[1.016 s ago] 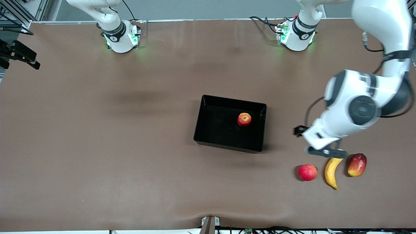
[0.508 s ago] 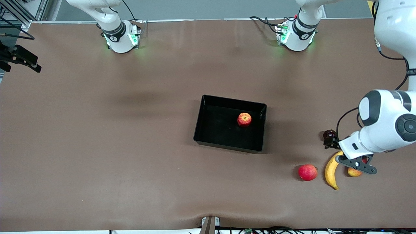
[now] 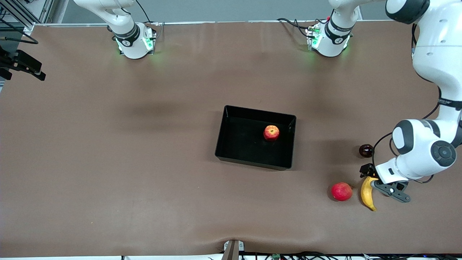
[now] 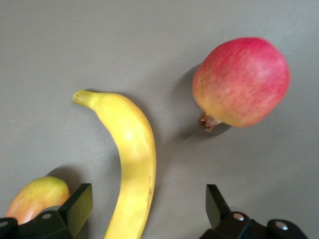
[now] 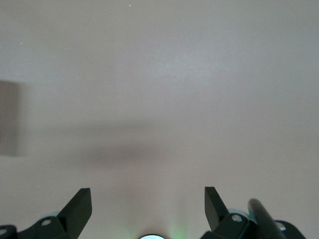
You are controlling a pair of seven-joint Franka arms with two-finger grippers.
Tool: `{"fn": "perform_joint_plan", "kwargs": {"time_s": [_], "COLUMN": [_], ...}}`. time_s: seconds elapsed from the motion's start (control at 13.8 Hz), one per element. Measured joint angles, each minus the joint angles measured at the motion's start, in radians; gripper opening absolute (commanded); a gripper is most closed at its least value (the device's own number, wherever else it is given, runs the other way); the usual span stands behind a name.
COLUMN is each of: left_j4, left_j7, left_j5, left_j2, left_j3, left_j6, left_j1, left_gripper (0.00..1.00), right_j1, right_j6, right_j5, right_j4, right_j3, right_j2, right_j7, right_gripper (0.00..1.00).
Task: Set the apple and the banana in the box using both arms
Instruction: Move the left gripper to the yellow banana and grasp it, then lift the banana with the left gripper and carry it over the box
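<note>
Table (image 3: 144,162): you are looking down on a brown table, with both arm bases along the top edge of the front view
Box (image 3: 252,161): a shallow black bin sits near the middle of the table
Apple (image 3: 271,132): the small red apple with yellowish streaks lies inside the box, close to the wall that faces the left arm's end
Banana (image 3: 366,195): your banana lies on the bare table, well apart from the box, toward the left arm's end and nearer to the front camera than the box; in the left wrist view (image 4: 130,164) it runs up between the two fingers
Left gripper (image 3: 388,187): it hangs low over the half of the banana away from the stem, jaws spread wide with one finger on each side of the fruit; the pictures do not show either finger touching it
Left gripper fingers (image 4: 77,206): both black tips show at the edge of the left wrist view, the banana passing through the gap
Round red fruit (image 3: 341,191): a deep red fruit with a small nub lies just beside the banana, on its side toward the box
Red-yellow fruit (image 4: 37,199): a part of it peeks out beside one finger in the left wrist view; the arm hides it from the front camera
Dark round object (image 3: 365,150): a small glossy ball lies farther from the front camera than the banana
Right gripper (image 5: 148,206): it waits with its jaws released, spread over bare table
</note>
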Motion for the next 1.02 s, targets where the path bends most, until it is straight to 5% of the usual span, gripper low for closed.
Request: {"fn": "perform_joint_plan", "kwargs": {"time_s": [0.07,0.15,0.36,0.65,1.02], "left_j4": [0.000,0.000,0.000,-0.001,0.013], "left_j7": [0.003,0.005,0.005,0.005,0.018], "left_j5": [0.003,0.012,0.077,0.089,0.090], "left_j2": [0.015,0.025,0.039,0.051,0.028], "left_j3": [0.000,0.000,0.001,0.009,0.008], "left_j6": [0.015,0.022,0.041,0.062,0.058], "left_j1": [0.000,0.000,0.000,0.001,0.014], "left_gripper": [0.62,0.56,0.56,0.00,0.00], "right_j1": [0.000,0.000,0.000,0.000,0.000], "right_j6": [0.000,0.000,0.000,-0.001,-0.002], "right_j5": [0.000,0.000,0.000,0.000,0.000], "right_j4": [0.000,0.000,0.000,0.000,0.000], "right_j3": [0.000,0.000,0.000,0.000,0.000], "right_j2": [0.000,0.000,0.001,0.001,0.002], "right_j7": [0.000,0.000,0.000,0.000,0.000], "right_gripper": [1.00,1.00,1.00,1.00,1.00]}}
